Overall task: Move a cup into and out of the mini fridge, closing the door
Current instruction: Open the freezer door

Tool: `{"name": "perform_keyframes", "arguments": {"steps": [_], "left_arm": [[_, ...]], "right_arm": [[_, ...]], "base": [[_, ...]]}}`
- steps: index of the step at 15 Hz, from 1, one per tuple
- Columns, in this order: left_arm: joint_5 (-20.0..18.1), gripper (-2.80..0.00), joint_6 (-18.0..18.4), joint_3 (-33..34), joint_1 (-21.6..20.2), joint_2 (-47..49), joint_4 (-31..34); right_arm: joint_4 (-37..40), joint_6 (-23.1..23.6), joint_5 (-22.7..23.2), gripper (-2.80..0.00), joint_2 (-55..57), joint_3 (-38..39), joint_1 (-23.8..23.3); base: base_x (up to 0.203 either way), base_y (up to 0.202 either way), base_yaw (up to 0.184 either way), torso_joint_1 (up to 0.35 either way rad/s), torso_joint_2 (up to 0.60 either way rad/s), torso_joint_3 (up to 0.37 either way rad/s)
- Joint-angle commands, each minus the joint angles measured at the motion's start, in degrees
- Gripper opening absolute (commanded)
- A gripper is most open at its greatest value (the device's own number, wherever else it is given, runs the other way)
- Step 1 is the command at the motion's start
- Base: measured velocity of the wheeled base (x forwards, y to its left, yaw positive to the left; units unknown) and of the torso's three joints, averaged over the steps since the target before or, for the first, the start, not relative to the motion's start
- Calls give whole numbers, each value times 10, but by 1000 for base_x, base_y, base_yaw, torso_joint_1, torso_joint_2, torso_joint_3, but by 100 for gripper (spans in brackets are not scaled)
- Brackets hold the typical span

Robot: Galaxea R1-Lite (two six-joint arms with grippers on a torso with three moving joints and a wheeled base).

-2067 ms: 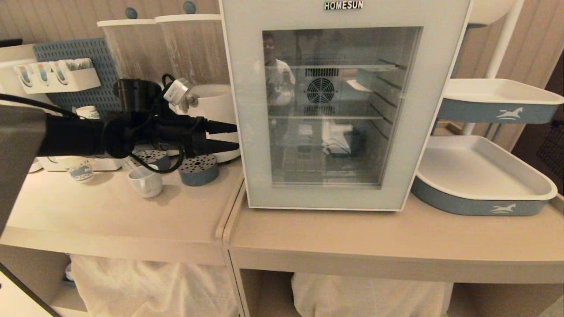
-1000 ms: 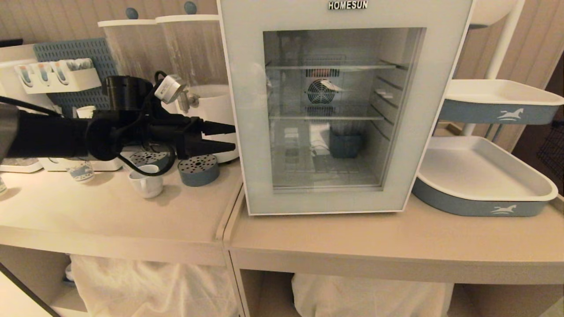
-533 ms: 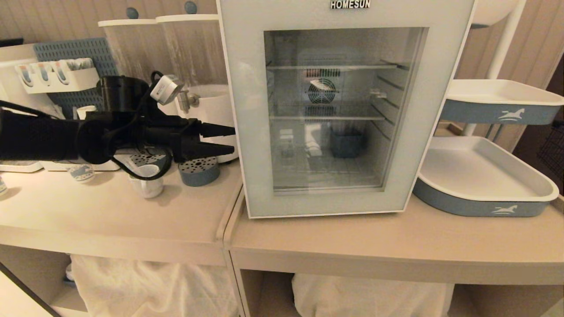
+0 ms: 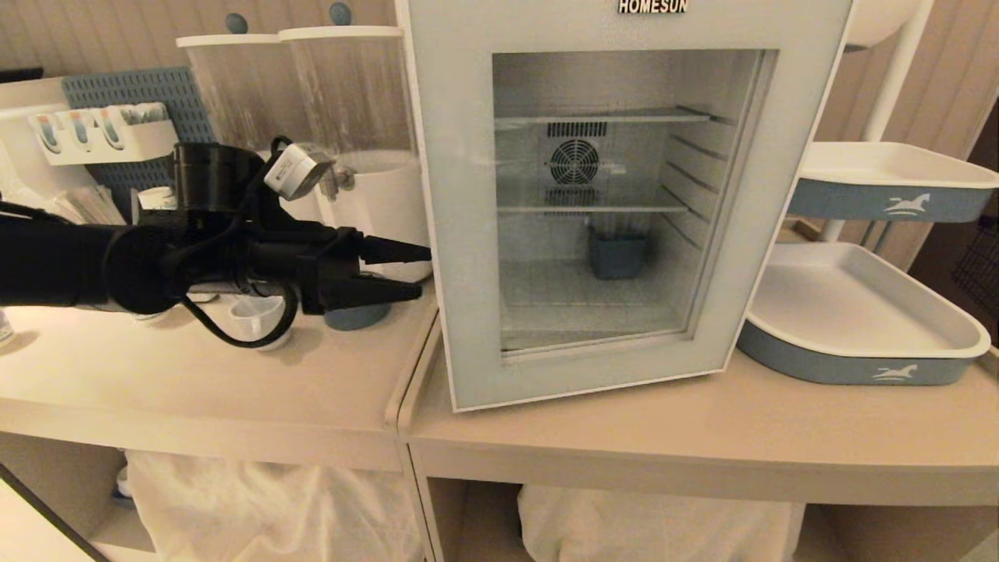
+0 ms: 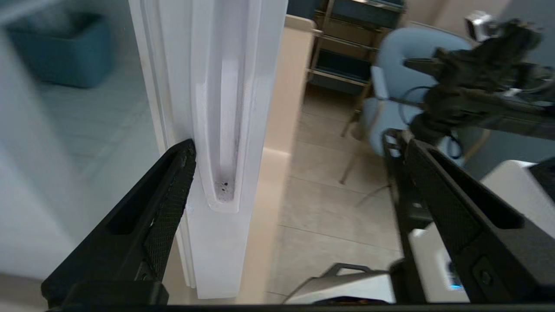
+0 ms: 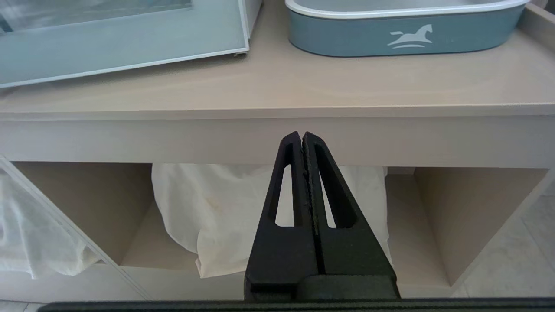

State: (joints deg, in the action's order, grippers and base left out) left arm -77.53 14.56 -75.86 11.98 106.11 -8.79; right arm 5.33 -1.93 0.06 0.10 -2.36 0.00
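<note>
Now the left gripper [image 4: 417, 271], jaws wide, straddles the door [image 4: 460, 234] edge.

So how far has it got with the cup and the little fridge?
Early on. Nothing looks finished: the cup sits on the counter, outside the mini fridge. In hand: the open left end effector is at the door edge, one finger at its handle slot, the door slightly ajar. Left: cup in, out, door closed. The right end effector rests shut below the counter.

The small white ceramic mug [image 4: 257, 318] is partly hidden behind the black left arm and its cable loop, centre left. The white glass-door mini fridge [image 4: 460, 234] gets cropped at the top edge, and whatever the blue box [image 4: 616, 254] inside it is, can't tell.
</note>
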Motion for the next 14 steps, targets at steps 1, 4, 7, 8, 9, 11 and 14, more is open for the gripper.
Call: {"name": "perform_keyframes", "arguments": {"steps": [1,4,7,8,9,11,14], "left_arm": [[-3,0,1,23,13,-36,-2],[8,0,-1,61,42,-80,0],[51,0,-2,82,92,-111,2],[67,0,-6,87,123,-124,5],[76,0,-21,94,158,-139,5],[101,0,-71,108,225,-174,0],[140,0,-124,128,269,-211,-3]], "right_arm": [[0,0,0,-280,1,0,0],[0,0,0,-280,1,0,0],[0,-1,0,-280,1,0,0],[0,0,0,-280,1,0,0],[0,-1,0,-280,1,0,0],[0,0,0,-280,1,0,0],[0,0,1,-280,1,0,0]], "base": [[0,0,0,0,0,0],[0,0,0,0,0,0],[0,0,0,0,0,0],[0,0,0,0,0,0],[0,0,0,0,0,0],[0,0,0,0,0,0],[0,0,0,0,0,0]]}}
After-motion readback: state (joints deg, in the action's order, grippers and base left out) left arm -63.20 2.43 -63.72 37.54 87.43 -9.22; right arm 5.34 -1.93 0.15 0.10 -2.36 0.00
